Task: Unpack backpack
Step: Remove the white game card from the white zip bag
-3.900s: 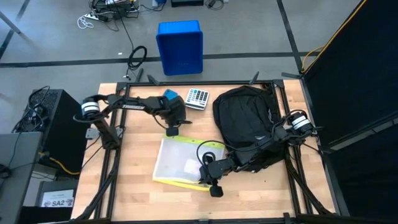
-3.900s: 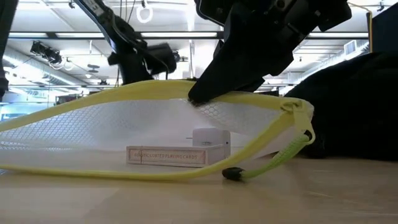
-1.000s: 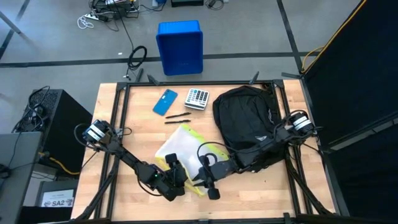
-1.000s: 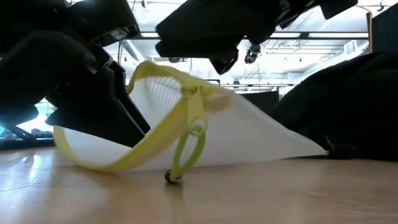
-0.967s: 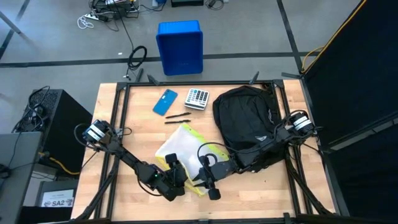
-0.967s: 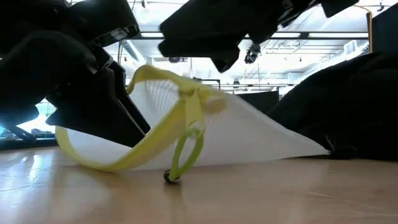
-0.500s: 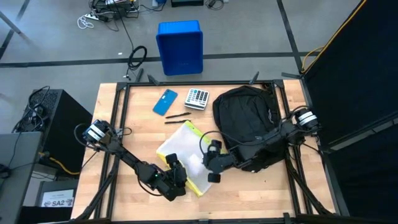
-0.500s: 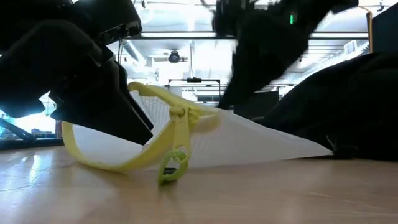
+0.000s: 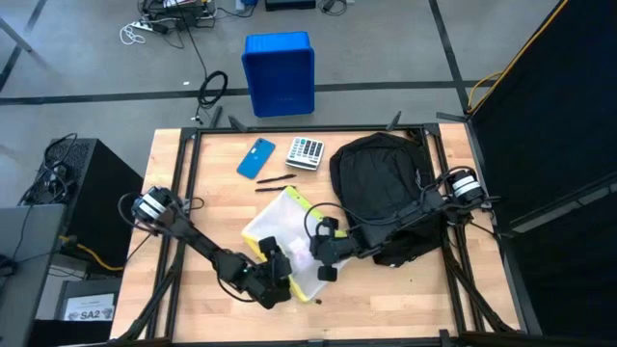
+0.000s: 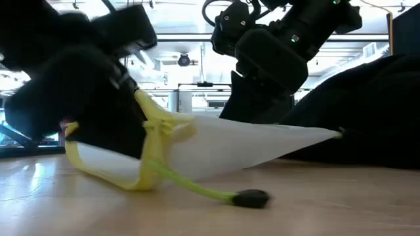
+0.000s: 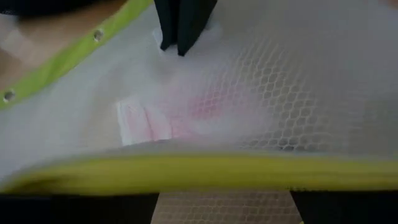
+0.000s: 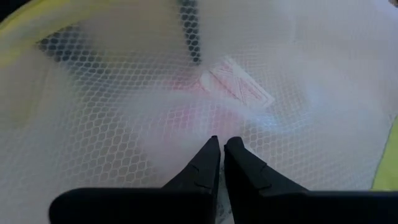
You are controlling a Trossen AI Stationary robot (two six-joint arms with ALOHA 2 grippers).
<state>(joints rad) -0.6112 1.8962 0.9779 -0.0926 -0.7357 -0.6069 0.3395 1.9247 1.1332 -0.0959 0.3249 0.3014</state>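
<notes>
Backpack (image 9: 386, 188) lies just beside right claw (image 9: 319, 260), pinched together on mesh pouch (image 9: 286, 241)

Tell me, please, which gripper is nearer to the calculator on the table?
Right. The right gripper sits on the mesh pouch, below the calculator; the left gripper is at the pouch's near edge, farther away.

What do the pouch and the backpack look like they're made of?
Pouch: translucent white mesh, probably soft plastic, with a honeycomb weave and a lime-yellow fabric-like edge; it sags and folds. Backpack: matte black woven fabric, likely nylon, going by its creases and dull surface.
</notes>
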